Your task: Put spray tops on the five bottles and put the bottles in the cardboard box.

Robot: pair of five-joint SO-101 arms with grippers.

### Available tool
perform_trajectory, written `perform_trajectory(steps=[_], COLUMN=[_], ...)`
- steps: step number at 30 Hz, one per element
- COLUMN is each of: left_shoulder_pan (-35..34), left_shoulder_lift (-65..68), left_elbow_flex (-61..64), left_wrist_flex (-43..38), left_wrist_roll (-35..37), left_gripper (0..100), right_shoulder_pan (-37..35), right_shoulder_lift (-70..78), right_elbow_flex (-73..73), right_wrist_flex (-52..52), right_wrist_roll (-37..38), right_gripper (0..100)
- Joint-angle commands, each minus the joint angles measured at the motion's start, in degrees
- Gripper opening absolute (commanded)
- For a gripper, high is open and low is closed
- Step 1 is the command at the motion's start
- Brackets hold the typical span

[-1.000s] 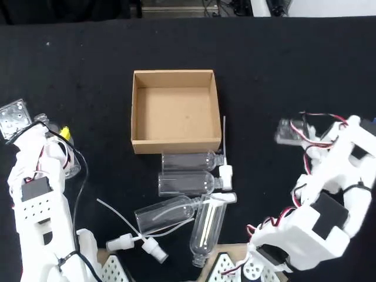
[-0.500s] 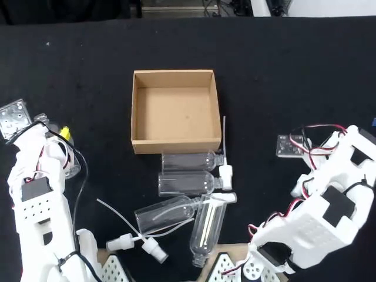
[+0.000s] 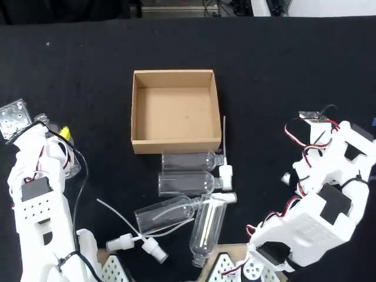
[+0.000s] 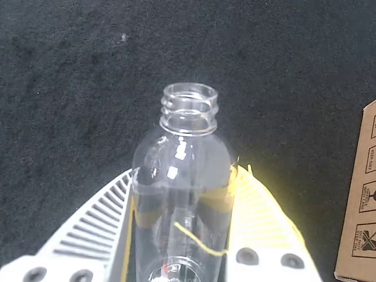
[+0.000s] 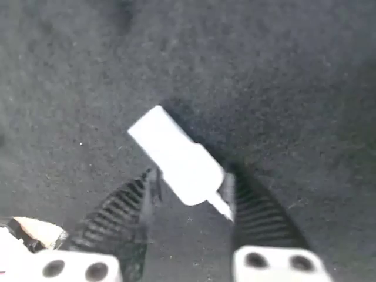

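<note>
At the left of the black table, the left claw stands only as wide as the clear bottle it grips by the body. The bottle's bare threaded neck sticks out past the fingertips. To the right, the cardboard box sits open-topped, its brown floor showing. Just before its near wall, the first lying bottle and the second lying bottle rest side by side, necks to the right. Nearer the arms, the slanted bottle touches the fourth bottle. A tubed spray top lies by the two necks, its thin tube running up along the box's right wall. A crosswise spray top rests at the fourth bottle's upper end. Two loose tops, the left loose top and the right loose top, lie beside the slanted bottle. Well to the right, the right claw is still partly open around a spray top, which lies between both fingertips on the table.
</note>
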Motion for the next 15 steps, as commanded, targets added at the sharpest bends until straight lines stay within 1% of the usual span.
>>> perform_trajectory(steps=[1, 4, 10, 13, 15], left_shoulder_pan=[0.2, 0.2, 0.2, 0.2, 0.2], left_shoulder_lift=[-2.3, -2.3, -2.3, -2.3, -2.3], left_elbow_flex=[-0.4, -0.4, -0.4, -0.4, -0.4], left_wrist_flex=[-1.1, -1.1, -1.1, -1.1, -1.2], left_wrist_roll=[0.4, 0.4, 0.4, 0.4, 0.4], left_gripper=[3, 3, 3, 3, 3], right_shoulder_pan=[-1.1, -0.8, -1.0, -1.1, -0.6], right_shoulder_lift=[-0.9, -1.8, -2.5, -2.9, -3.0], right_elbow_flex=[-2.7, -2.2, 2.6, 5.3, 6.6], right_wrist_flex=[0.5, 0.5, -0.1, -0.8, -3.5], right_wrist_roll=[4.0, 11.4, 29.3, 34.5, 35.5], right_gripper=[28.2, 28.2, 27.9, 22.6, 17.7])
